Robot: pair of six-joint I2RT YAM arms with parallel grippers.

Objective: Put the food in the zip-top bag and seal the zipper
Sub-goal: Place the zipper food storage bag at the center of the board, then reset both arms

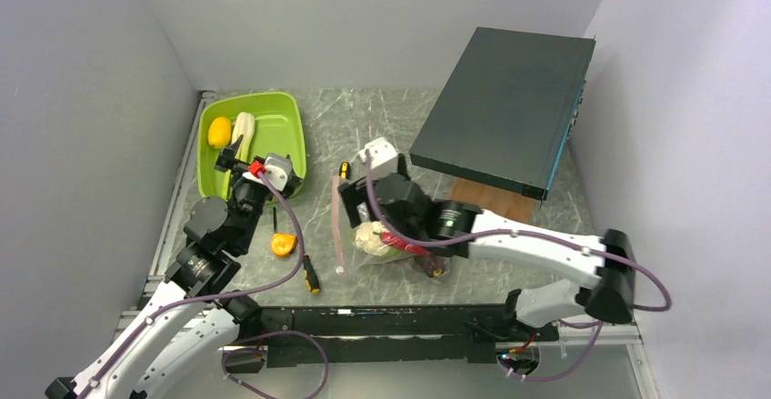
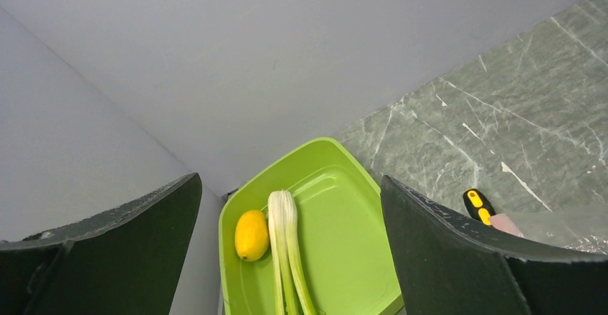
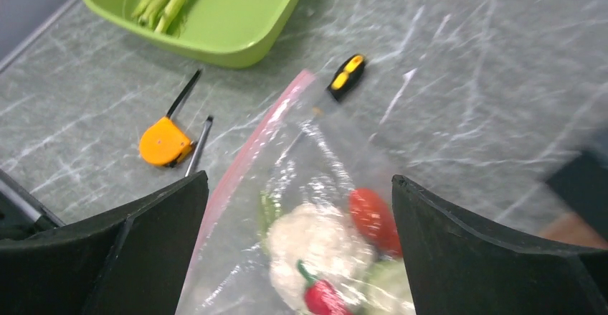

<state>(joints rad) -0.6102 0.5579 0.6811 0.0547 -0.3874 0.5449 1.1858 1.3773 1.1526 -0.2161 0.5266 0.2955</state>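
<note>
Between grey walls, over veined tabletop, left claw and right claw gape wide.

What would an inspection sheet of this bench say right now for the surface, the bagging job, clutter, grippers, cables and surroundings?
Surface: grey-green veined tabletop.
Job's things: zip-top bag lies flat with the food inside; cannot tell whether the zipper is sealed.
Clutter: lime tray holding a yellow fruit and pale stalks; tape measure; far screwdriver; near screwdriver; dark box propped on a wooden block.
Grippers: left gripper open over the tray's near edge; right gripper open above the bag.
Cables: purple cables along both arms, looping at the near edge.
Surroundings: plain grey walls.
</note>
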